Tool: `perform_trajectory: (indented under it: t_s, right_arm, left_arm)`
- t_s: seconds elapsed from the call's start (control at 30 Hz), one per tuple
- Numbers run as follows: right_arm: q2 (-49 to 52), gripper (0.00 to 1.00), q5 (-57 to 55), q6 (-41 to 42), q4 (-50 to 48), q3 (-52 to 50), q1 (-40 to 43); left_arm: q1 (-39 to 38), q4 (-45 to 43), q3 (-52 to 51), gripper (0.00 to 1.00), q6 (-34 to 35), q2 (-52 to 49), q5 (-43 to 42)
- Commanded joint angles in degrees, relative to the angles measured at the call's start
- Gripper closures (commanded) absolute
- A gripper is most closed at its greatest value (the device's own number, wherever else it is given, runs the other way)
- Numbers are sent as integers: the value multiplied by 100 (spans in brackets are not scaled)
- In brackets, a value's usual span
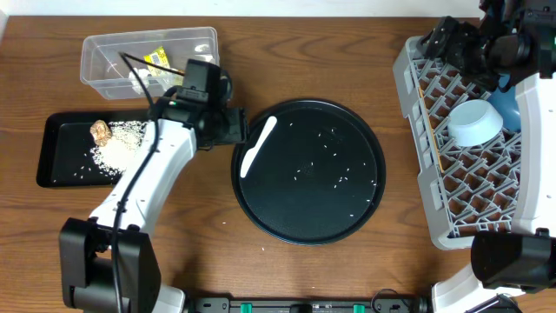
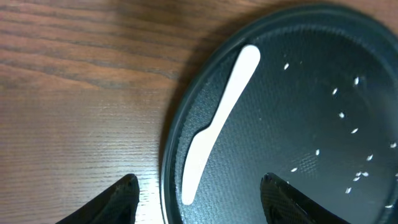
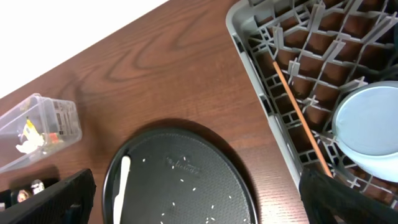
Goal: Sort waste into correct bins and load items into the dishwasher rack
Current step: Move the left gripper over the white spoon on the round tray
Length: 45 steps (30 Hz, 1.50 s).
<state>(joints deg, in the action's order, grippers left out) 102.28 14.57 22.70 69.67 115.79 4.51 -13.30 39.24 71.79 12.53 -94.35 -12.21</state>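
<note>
A white plastic knife (image 1: 258,146) (image 2: 221,118) lies along the left rim of a round black tray (image 1: 365,209) with scattered rice grains (image 1: 334,181). My left gripper (image 1: 236,129) (image 2: 202,199) is open just above the knife's near end, one finger over the wood and one over the tray. The clear tub (image 1: 104,74) (image 3: 59,124) holds a yellow-green wrapper (image 1: 156,57) and a white tissue. The shallow black tray (image 1: 52,165) holds a rice heap (image 1: 117,148) and a brown lump (image 1: 100,130). The grey rack (image 1: 417,148) (image 3: 261,81) holds a pale-blue bowl (image 1: 475,122) (image 3: 370,130) and a dark-blue bowl (image 1: 511,109). My right gripper (image 1: 447,43) (image 3: 199,199) hangs open, high by the rack's far corner.
A thin orange stick (image 3: 301,115) lies along the rack's left side. Bare wood runs between the round tray and the rack, and along the table's front edge.
</note>
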Motion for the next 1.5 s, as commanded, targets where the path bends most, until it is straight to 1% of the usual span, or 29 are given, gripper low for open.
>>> perform_trajectory:
  t_s: [0.0,0.1,0.17,0.43,0.6,0.83,1.23,1.47]
  right_arm:
    - [-24,1,-127,-92,22,-9,-42]
    - [-24,1,-129,-92,22,-9,-42]
    - [-24,1,-127,-92,24,-9,-42]
    - [-24,1,-129,-92,24,-9,-42]
    - [-24,1,-127,-92,24,-9,-42]
    - [-24,1,-129,-92,24,-9,-42]
    - [-24,1,-127,-92,24,-9,-42]
    - [-24,1,-127,-92,24,-9,-42]
  left_arm:
    - [-323,-57,-109,36,-402,-4,678]
    - [-629,-166,-129,36,-525,-83,1130]
    - [-739,-245,-131,36,-525,-208,1274]
    - [-898,-575,-131,36,-540,-1045,1266]
    - [-907,-820,-131,36,-525,-1082,868]
    - [-1029,-850,-136,36,-546,-1244,640]
    - [-1139,-1045,-140,36,-546,-1757,686]
    - [-1137,-1244,-140,36,-544,-1853,684]
